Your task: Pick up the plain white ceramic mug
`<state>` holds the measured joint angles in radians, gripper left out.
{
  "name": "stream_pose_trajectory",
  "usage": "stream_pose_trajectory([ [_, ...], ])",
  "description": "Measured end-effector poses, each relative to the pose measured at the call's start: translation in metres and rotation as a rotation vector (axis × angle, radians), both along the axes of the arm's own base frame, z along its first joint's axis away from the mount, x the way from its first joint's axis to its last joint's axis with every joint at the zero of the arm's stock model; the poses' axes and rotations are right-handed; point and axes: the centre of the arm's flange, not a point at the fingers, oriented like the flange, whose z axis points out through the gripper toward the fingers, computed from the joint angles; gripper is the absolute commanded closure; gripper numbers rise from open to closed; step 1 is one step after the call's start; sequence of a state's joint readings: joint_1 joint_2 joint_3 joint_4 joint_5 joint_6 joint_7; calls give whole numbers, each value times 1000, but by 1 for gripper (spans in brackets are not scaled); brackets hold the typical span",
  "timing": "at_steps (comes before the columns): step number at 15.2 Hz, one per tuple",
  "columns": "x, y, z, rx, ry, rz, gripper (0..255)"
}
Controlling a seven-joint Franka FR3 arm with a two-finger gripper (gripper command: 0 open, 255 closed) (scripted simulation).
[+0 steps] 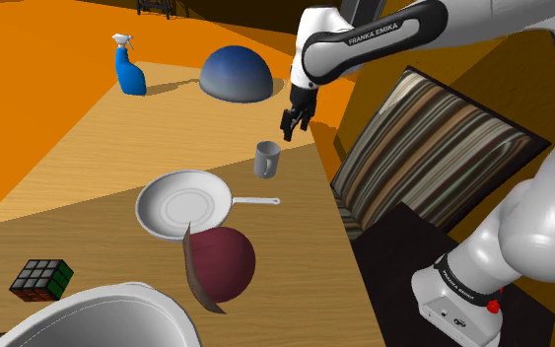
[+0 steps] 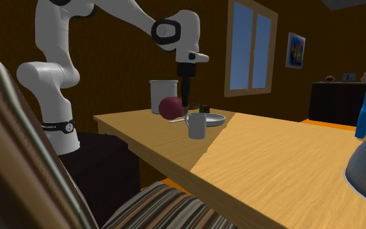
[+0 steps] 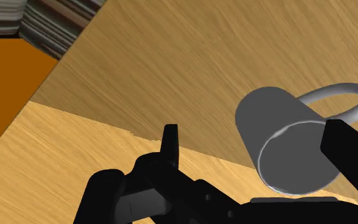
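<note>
**A:** What lay on the table (image 1: 78, 173), going from the shoulder view's left?

**B:** A blue spray bottle (image 1: 127, 71) stood at the far left and a coloured puzzle cube (image 1: 41, 279) lay by the near edge. Then came a white pan (image 1: 181, 205) with a dark red bowl (image 1: 223, 262) just nearer than it, and a blue dome (image 1: 236, 74) on the far side. Right of the pan stood the mug (image 1: 266, 159). It was drawn grey rather than white and stood upright, mouth up, close to the table's right edge.

**A:** And the hand?

**B:** The hand (image 1: 291, 130) hung in the air above the mug's rim, a little right of it and farther off, touching nothing. In the wrist view its fingers (image 3: 170, 141) were spread wide, with nothing clasped.

**A:** So which way did the mug lie from it?

**B:** Below it, and slightly to the near left in the shoulder view. In the wrist view the mug was not centred in the gap. It sat close beside one finger, and its handle (image 3: 339, 97) looped out past that finger.

**A:** What did that ask of the next move?

**B:** I judged the hand had to shift sideways until the mug's upright axis stood midway between the fingers. Then it could come straight down to straddle the body. Lowered as it stood, one finger might have struck the rim and tipped the mug.
</note>
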<state>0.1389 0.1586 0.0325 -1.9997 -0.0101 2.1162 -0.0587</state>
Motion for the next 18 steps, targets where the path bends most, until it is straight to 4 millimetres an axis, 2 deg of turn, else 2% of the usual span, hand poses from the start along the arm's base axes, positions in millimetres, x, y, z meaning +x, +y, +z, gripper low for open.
stream_pose_trajectory([
  [3, 24, 18, -29, 13, 7, 33, 0],
  [5, 40, 29, -40, 20, 12, 51, 0],
  [13, 46, 34, -80, 23, 14, 59, 0],
  [14, 46, 34, -81, 23, 14, 59, 255],
  [18, 46, 33, -83, 23, 13, 59, 255],
])
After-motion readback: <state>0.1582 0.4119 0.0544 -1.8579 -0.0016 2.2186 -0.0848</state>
